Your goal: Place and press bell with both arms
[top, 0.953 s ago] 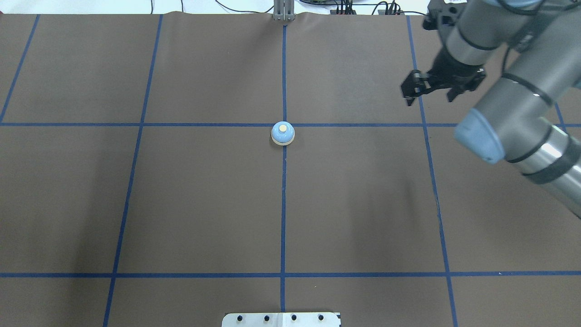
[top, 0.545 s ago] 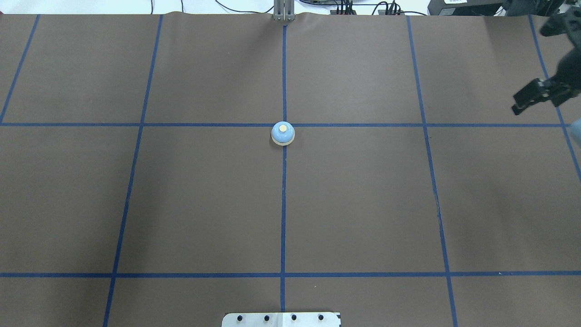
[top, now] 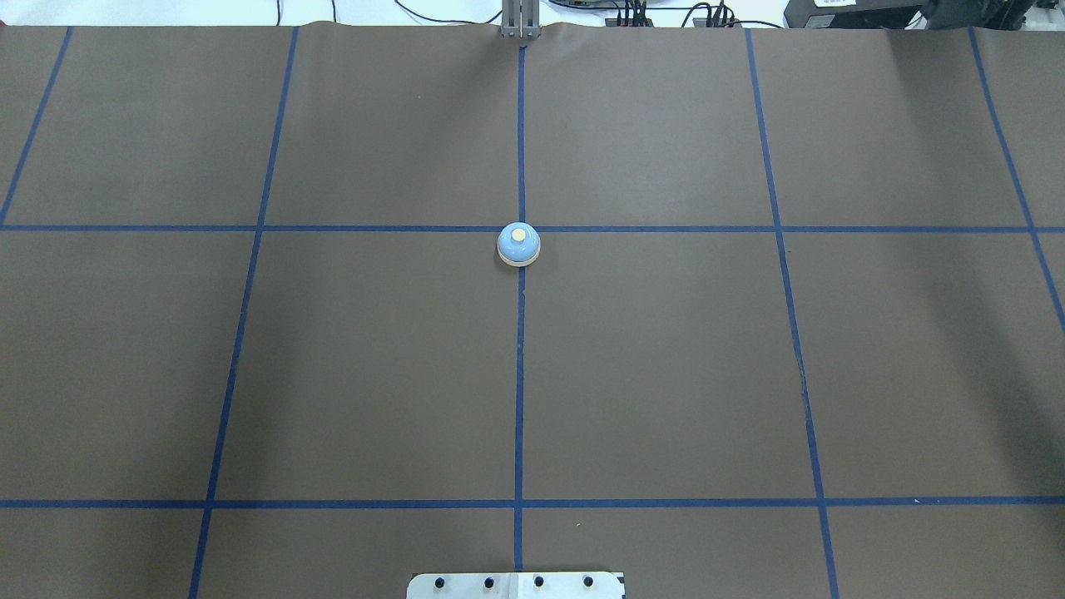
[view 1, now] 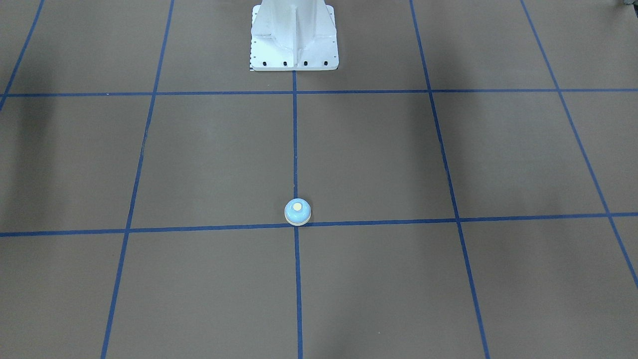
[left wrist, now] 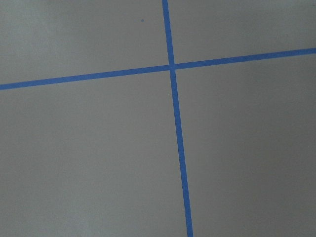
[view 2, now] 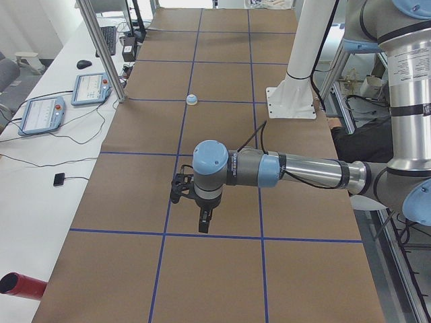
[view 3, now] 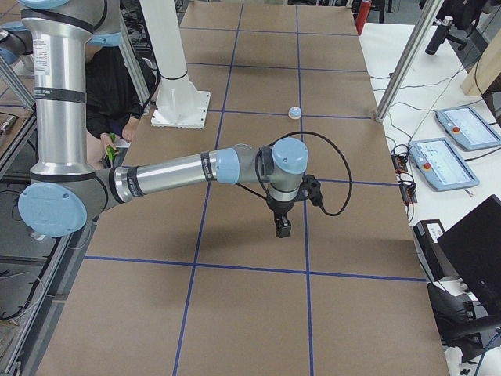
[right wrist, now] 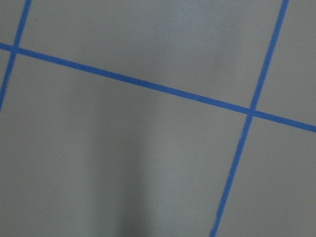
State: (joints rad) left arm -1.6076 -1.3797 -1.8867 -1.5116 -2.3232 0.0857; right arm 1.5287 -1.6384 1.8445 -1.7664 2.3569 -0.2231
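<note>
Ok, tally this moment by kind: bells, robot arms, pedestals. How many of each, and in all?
bell: 1
arms: 2 (left arm, right arm)
pedestal: 1
total: 4

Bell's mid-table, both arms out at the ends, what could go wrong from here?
The bell stands loose on smooth paper, so an off-centre press may slide or tip it. The left hand and right hand both hang far from it; converging on that one small spot, they might collide.
</note>
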